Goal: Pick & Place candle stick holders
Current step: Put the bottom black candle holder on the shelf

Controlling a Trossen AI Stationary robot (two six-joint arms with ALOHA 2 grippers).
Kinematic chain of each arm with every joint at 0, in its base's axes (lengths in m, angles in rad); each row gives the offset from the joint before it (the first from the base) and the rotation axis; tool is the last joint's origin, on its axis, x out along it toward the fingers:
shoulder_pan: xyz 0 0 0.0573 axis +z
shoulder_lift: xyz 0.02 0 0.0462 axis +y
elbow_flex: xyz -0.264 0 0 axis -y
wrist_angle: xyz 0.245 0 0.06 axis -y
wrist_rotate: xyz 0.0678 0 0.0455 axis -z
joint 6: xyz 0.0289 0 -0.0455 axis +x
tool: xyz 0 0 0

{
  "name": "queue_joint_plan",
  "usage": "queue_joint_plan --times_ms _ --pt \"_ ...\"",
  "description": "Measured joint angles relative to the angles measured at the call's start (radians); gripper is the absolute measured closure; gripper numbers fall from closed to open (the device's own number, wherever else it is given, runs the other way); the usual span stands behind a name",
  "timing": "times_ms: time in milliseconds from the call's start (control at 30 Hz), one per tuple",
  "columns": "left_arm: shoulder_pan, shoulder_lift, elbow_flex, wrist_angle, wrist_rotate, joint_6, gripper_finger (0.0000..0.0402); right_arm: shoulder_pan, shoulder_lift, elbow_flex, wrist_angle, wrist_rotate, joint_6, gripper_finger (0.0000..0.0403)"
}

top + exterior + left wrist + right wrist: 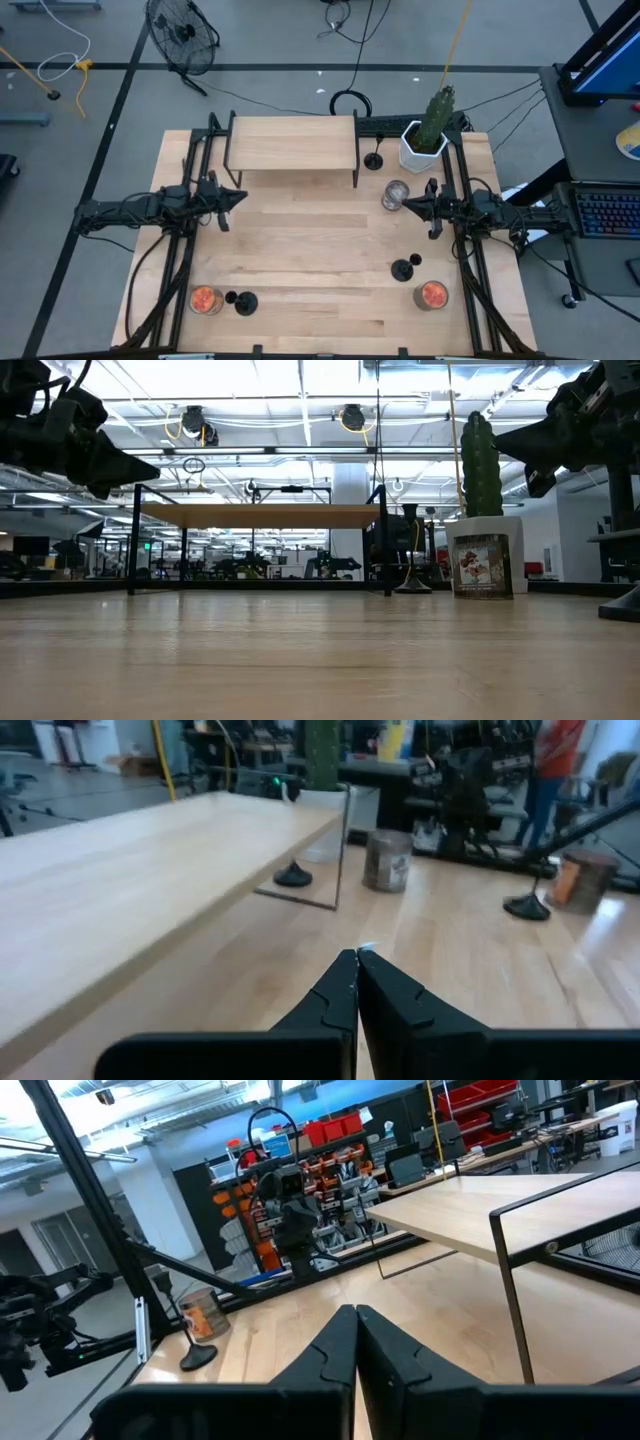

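One camera looks straight down on the table [300, 250]; another sits level at tabletop height; both wrist cameras face inward across it.

Wooden table [300, 250] bearing a black-legged wooden shelf [292, 142], potted cactus in white pot [428, 135], clear glass jar [395, 195], two orange-filled jars [204, 299] [432, 295]; floor fan [182, 32] beyond.

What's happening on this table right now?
Nothing is being handled yet. Both arms are above the table, the left moving and the right waiting, with fingers shut and empty: the left gripper near the shelf, the right gripper beside a jar. Three black holders stand untouched: one beside the cactus pot, one near the right candle, one by the left candle.
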Motion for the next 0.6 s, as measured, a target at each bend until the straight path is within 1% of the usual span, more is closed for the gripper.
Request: queue_joint_plan --times_ms 67,167,233,267,333,400,500,600 --pt "0.0 0.0 0.0 0.055 -0.011 -0.103 0.0385 0.0 0.0 0.0 0.0 0.0 0.0 0.0403" --pt "0.0 0.0 0.0 0.176 -0.004 -0.368 0.0385 0.0 0.0 0.0 0.0 0.0 0.0 0.0403" --pt "0.0 0.0 0.0 0.259 0.036 -0.531 0.0385 0.0 0.0 0.0 0.0 0.0 0.0 0.0403" --pt "0.0 0.0 0.0 0.304 0.081 -0.587 0.0385 0.0 0.0 0.0 0.0 0.0 0.0 0.0403" --pt "-0.004 0.001 0.0 0.398 0.205 -0.612 0.0385 0.0 0.0 0.0 0.0 0.0 0.0 0.0403" --pt "-0.022 0.015 0.003 0.47 0.283 -0.615 0.0385 0.0 0.0 0.0 0.001 0.0 0.0 0.0403" --pt "-0.065 0.057 0.048 0.48 0.29 -0.603 0.0385 0.0 0.0 0.0 0.001 0.0 0.0 0.0403" --pt "-0.114 0.142 0.121 0.412 0.262 -0.582 0.0385 0.0 0.0 0.0 0.001 0.0 0.0 0.0403"
